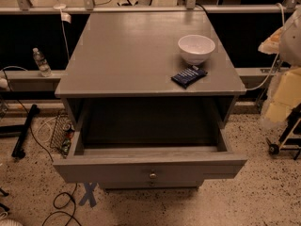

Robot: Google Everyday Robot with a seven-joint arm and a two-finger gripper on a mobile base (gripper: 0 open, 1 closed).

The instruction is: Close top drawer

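Observation:
The top drawer (150,166) of the grey cabinet (136,55) is pulled far out toward me. Its deep box (146,126) looks empty and dark inside. A small round metal knob (152,175) sits in the middle of its wide flat front. Just under it the knob of a lower drawer (151,183) peeks out; the lower drawers are otherwise hidden beneath the open one. My gripper is partly in view at the right edge of this frame, open.
A white bowl (196,48) and a dark blue packet (188,76) lie on the cabinet top at the right. A water bottle (41,61) stands on a ledge at left. Cables, a wire basket (63,133) and a blue tape cross (88,194) are on the floor. The pale bulky shape at right is my gripper.

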